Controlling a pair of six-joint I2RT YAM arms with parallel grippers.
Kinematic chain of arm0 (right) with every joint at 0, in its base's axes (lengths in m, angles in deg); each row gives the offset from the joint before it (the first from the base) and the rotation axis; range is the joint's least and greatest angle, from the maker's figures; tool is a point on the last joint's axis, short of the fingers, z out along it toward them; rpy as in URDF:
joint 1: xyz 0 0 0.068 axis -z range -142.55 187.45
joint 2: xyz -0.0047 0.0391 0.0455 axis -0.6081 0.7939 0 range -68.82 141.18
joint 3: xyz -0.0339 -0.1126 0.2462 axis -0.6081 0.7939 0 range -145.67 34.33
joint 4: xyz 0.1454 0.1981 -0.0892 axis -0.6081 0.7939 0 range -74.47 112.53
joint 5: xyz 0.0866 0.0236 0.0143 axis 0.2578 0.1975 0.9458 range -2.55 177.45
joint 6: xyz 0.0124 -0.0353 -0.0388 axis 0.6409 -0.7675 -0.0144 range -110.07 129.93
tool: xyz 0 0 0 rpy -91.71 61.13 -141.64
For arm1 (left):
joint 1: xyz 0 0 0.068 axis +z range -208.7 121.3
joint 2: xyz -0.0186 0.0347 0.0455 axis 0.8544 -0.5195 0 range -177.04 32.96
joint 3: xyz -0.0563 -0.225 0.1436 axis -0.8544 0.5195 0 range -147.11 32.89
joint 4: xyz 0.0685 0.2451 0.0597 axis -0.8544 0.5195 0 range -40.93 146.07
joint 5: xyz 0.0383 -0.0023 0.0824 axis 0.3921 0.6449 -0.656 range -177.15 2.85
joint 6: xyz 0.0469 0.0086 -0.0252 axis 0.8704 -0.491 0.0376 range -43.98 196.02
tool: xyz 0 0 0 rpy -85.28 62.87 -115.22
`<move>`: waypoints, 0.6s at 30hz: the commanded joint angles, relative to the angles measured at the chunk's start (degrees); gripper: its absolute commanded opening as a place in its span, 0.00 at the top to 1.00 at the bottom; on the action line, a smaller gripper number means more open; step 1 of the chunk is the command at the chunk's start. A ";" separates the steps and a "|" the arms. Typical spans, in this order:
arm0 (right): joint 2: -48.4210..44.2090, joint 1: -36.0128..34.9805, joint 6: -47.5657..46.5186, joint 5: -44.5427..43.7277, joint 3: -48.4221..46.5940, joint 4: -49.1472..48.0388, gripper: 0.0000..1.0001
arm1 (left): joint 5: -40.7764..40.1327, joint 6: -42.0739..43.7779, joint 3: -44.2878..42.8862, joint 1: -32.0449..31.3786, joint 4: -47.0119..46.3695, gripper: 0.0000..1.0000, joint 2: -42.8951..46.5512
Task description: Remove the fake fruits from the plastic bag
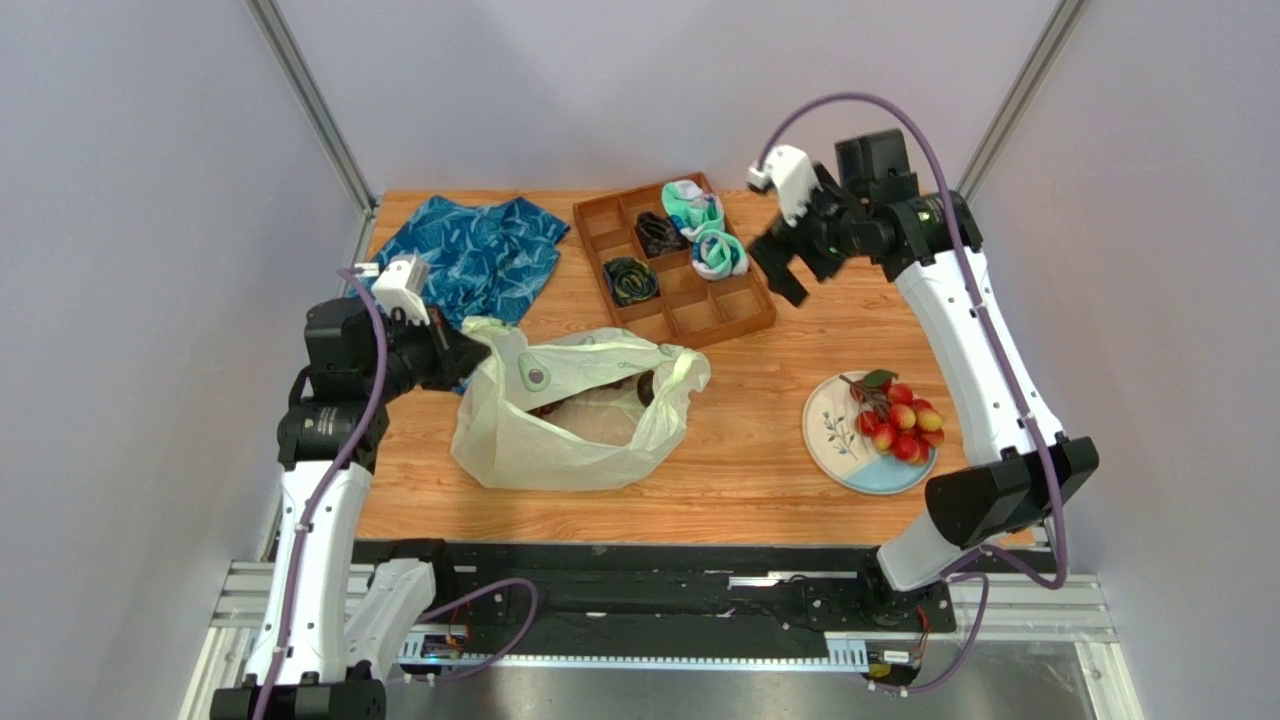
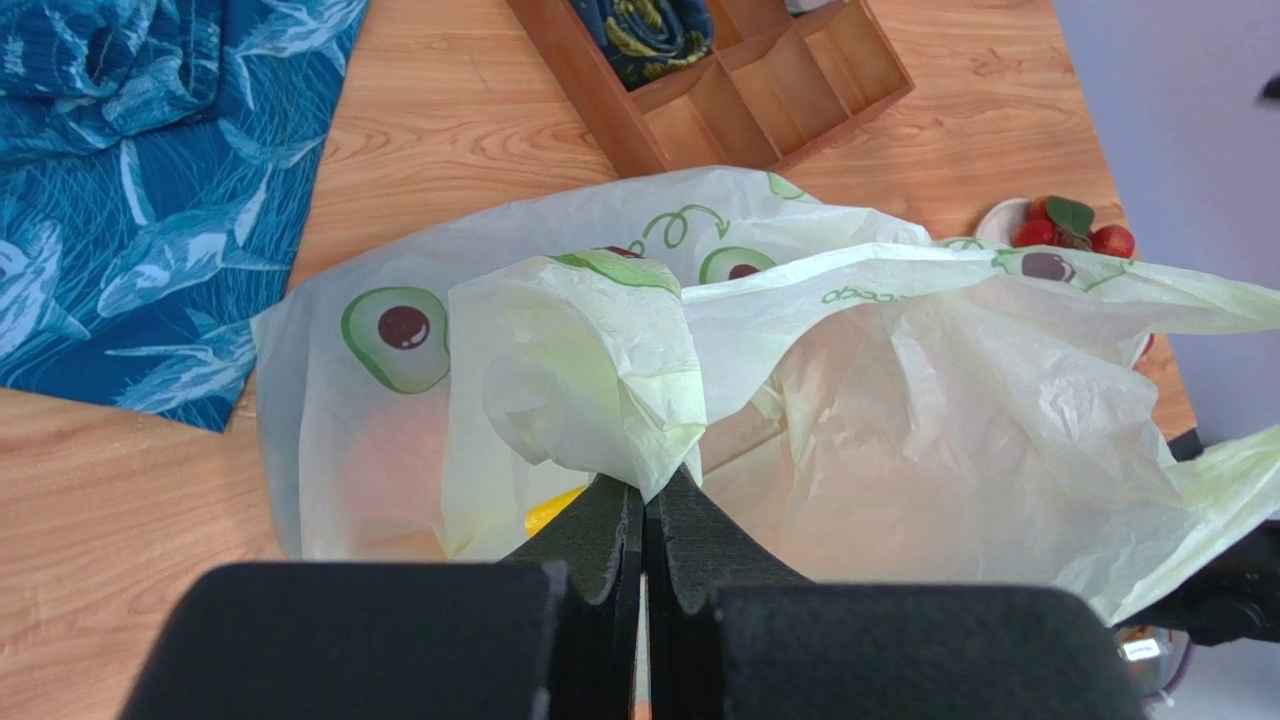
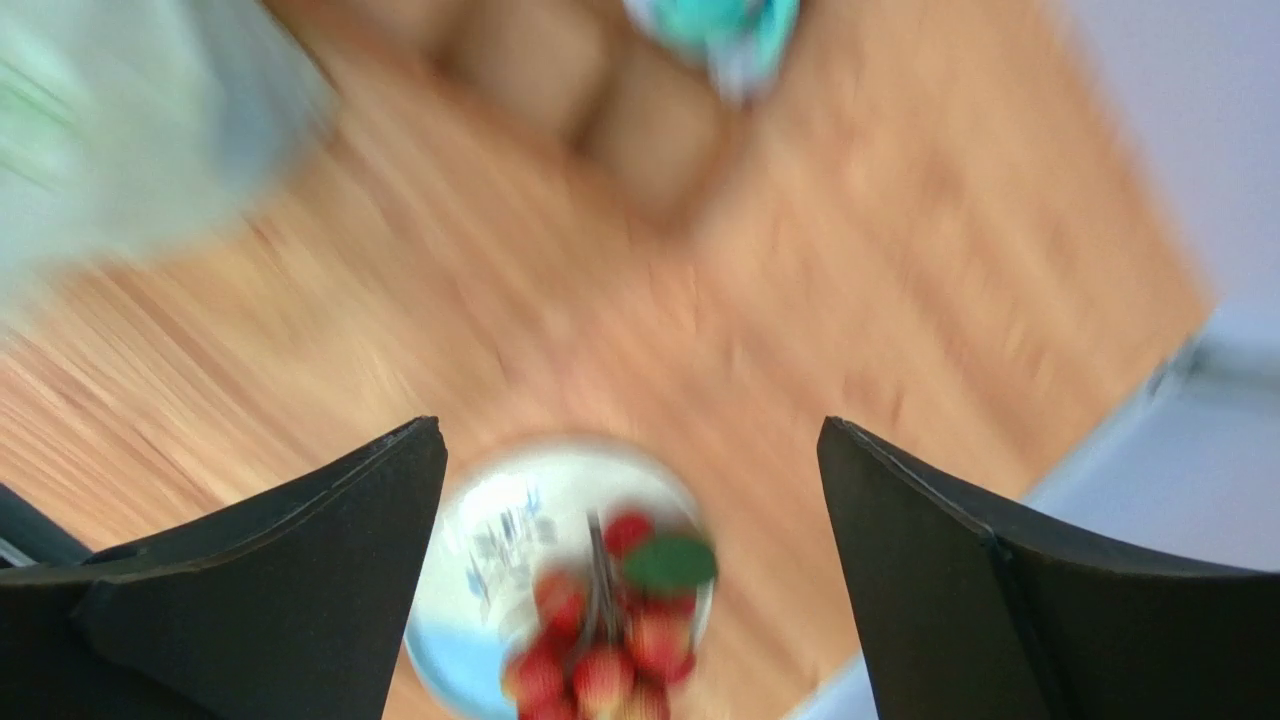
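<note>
Left gripper [image 2: 643, 518] is clamped fully shut on a fold of the plastic bag [image 2: 932, 405], which lies mid-table, left of centre. The film is thin, floppy and slippery, so I'd hold it by a bunched edge. The yellow banana [image 2: 550, 510] shows through beside the pinch. The fruits look light and hard, so grip them across the middle. Red fruit bunch [image 1: 897, 420] is on the plate [image 1: 842, 450]. Right gripper [image 1: 786, 267] is wide open and empty, raised by the far tray [image 1: 736, 308].

Wooden table [image 1: 759, 393], plastic bag [image 1: 556, 438], blue cloth [image 1: 473, 255], wooden tray [image 1: 718, 308], plate [image 1: 842, 438]
</note>
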 commanded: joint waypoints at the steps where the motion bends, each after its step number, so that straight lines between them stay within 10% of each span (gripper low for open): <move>1: 5.55 -16.65 7.86 16.08 -15.48 1.97 0.05 | 1.89 -0.49 0.60 0.14 -0.34 1.00 4.58; 12: 17.17 -30.69 -5.48 25.73 -16.65 -1.12 0.73 | -0.50 8.65 -5.81 2.59 5.03 1.00 1.26; 18: 12.15 -35.96 -5.24 26.21 -4.88 -8.25 0.70 | 8.31 1.45 -4.32 4.00 1.96 1.00 -1.30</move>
